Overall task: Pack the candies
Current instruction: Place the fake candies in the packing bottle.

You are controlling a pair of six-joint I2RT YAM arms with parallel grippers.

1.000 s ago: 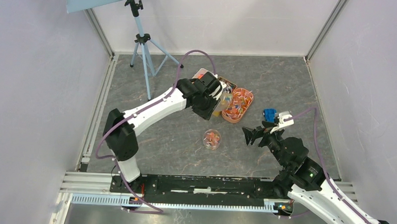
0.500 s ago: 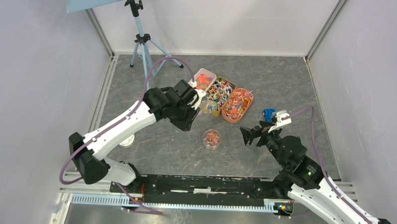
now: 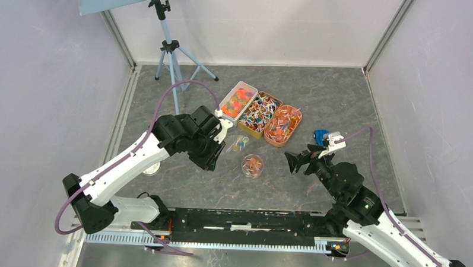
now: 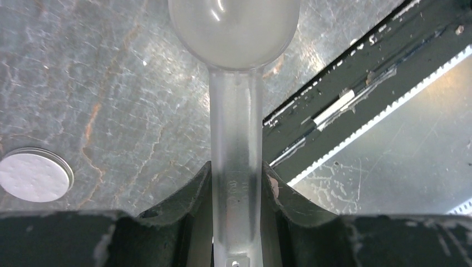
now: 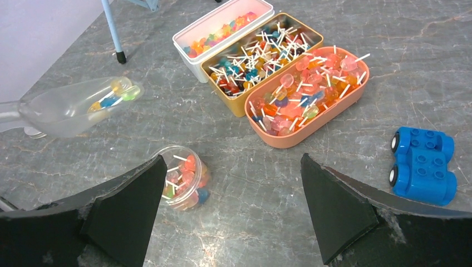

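Found left gripper (image 4: 236,179) clamped on the handle of a clear plastic scoop (image 4: 236,139), jaws pressed against both sides of the handle. Logged scoop over the middle of the worktop (image 3: 342,95), between a gold tin (image 5: 221,99) and a round clear cup (image 5: 192,200); could not tell any contact with either. Noted scoop's long axis running roughly left to right: handle toward the left edge, open mouth toward the right and slightly the far edge. Counted only a few candies (image 5: 116,93) in the scoop, yellow, blue and green, gathered at the mouth end. Saw more in the cup, upright near the worktop's centre.

Recorded three containers side by side toward the far edge, long sides parallel, running near-left to far-right: white tray (image 5: 183,55) of gummies, gold tin of wrapped sweets, orange oval tray (image 5: 303,133) of lollipops.

Found right gripper (image 5: 232,158) with jaws wide apart, gripping nothing, near a blue toy car (image 5: 421,165). Noted a white round lid (image 4: 33,173) lying flat toward the left edge.
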